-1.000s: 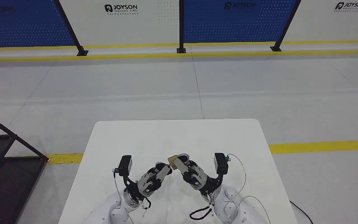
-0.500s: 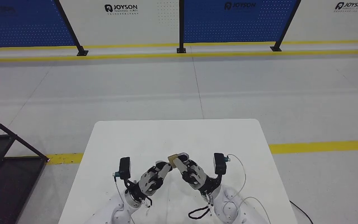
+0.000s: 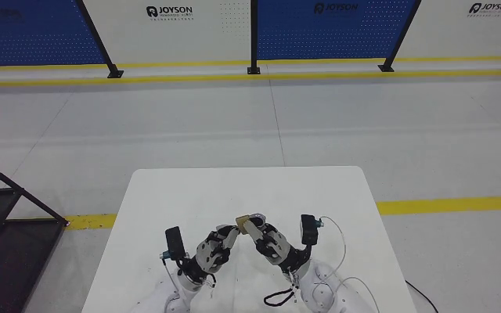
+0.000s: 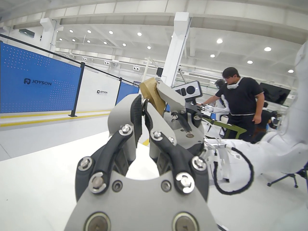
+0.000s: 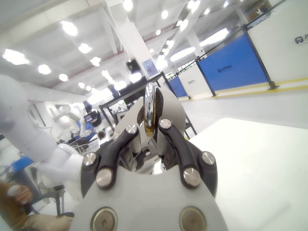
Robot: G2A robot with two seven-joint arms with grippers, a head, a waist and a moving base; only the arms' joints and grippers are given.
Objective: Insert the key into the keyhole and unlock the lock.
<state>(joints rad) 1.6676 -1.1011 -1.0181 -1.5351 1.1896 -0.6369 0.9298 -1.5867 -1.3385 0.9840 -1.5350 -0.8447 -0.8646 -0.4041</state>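
Your right gripper [image 5: 152, 105] is clamped on the brass lock [image 5: 148, 114] above the desk [image 3: 313, 196]. Your left gripper [image 4: 143, 108] pinches the key [image 4: 144, 102], mostly hidden in its grip, just beside the lock; you can't make out the keyhole.

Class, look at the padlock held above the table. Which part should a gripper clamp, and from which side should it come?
Clamp the padlock across its two flat faces, approaching from the robot's right, as the right gripper does. Those faces are parallel, so pads sit flush, and the brass body is left exposed towards the left gripper and its key.
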